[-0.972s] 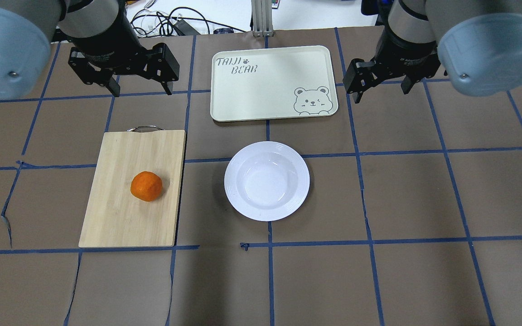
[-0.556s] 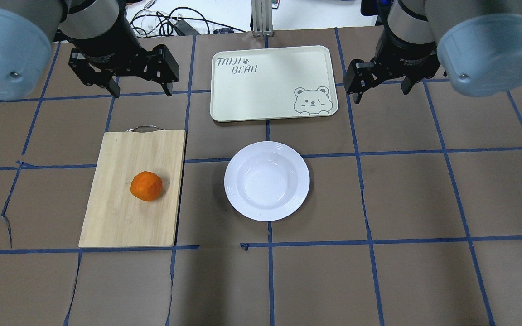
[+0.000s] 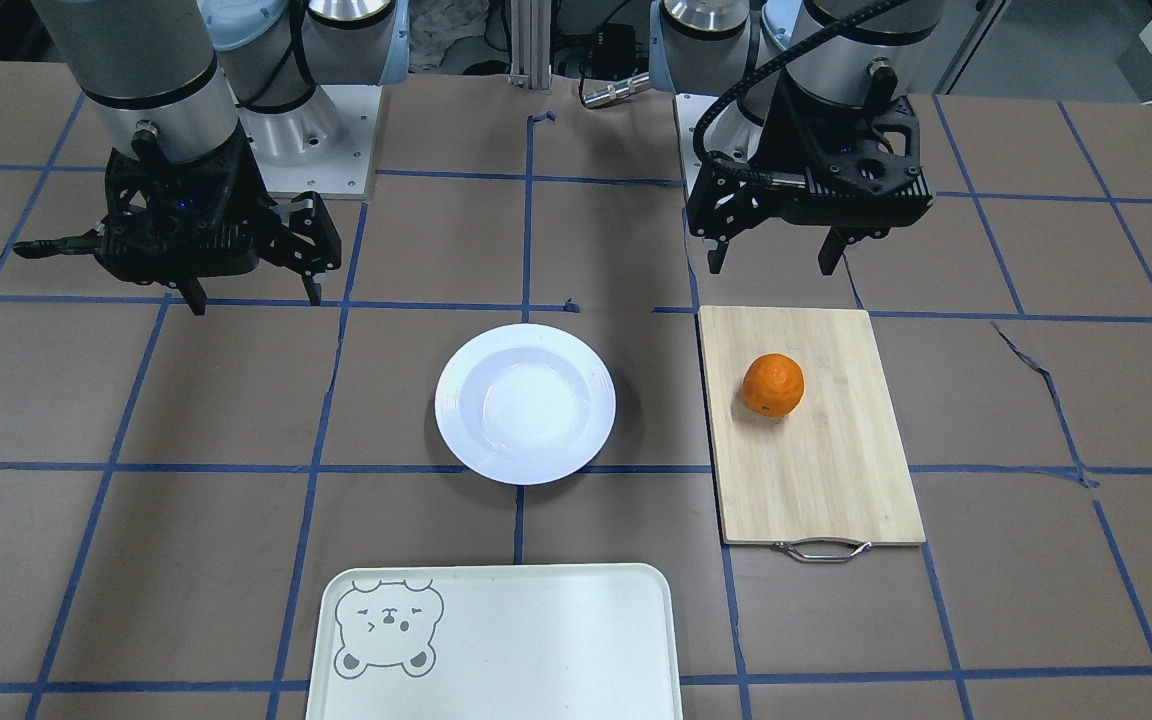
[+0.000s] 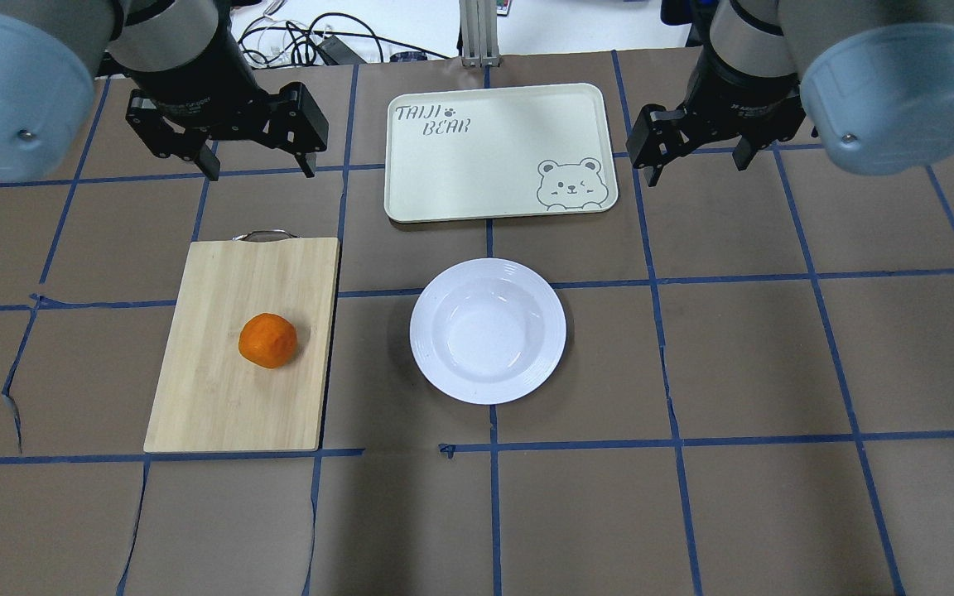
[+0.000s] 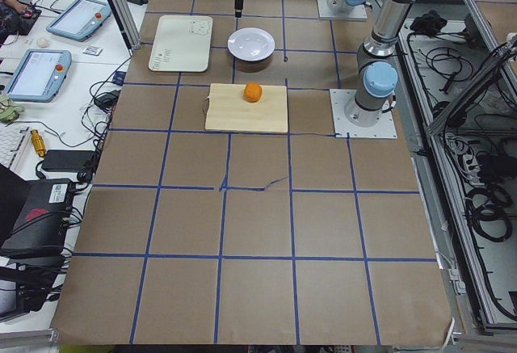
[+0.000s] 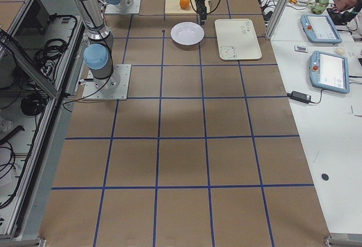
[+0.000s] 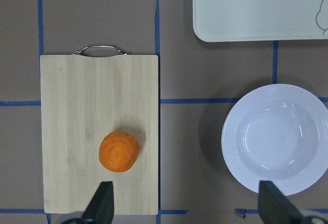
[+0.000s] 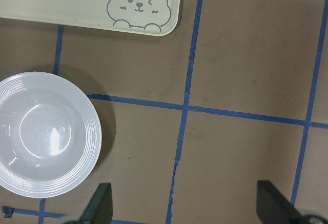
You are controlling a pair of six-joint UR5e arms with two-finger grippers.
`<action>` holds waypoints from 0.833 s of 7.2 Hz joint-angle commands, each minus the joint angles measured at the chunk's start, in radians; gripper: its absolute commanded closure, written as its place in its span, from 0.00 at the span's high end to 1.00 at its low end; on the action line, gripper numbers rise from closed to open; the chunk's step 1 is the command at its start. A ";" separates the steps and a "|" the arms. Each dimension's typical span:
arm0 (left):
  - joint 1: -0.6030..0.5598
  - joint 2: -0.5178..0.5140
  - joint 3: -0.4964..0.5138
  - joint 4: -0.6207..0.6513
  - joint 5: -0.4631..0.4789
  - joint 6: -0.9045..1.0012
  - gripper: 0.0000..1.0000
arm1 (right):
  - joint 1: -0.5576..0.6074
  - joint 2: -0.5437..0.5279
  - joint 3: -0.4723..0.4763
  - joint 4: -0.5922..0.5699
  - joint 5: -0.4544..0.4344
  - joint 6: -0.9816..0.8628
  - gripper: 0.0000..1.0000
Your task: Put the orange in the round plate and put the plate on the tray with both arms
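nothing on the counter [image 4: 775, 372] has shifted since a second ago, and both claws hang almost where they were. the tray [image 4: 493, 165] reads "taiji bear" in grey beside a paw print, with a bear face in one corner. the orange [image 4: 267, 340] sits on the wooden cutting board [image 4: 220, 397], well apart from the left claw [image 4: 260, 174], which is spread wide and empty. the round plate [image 4: 487, 331] lies bare beside the board, in front of the tray. the right claw [image 4: 698, 172], also wide and empty, hovers beside the tray's bear corner.
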 commanded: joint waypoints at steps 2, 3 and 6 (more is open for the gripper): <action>0.001 -0.006 -0.005 -0.002 -0.001 0.001 1.00 | 0.003 0.000 0.006 0.005 0.000 0.001 1.00; 0.001 -0.020 -0.013 0.006 0.002 0.001 1.00 | 0.001 0.000 0.006 0.005 0.000 0.001 1.00; 0.004 -0.023 -0.202 0.090 0.016 0.051 1.00 | 0.001 0.000 0.007 0.006 0.000 0.001 1.00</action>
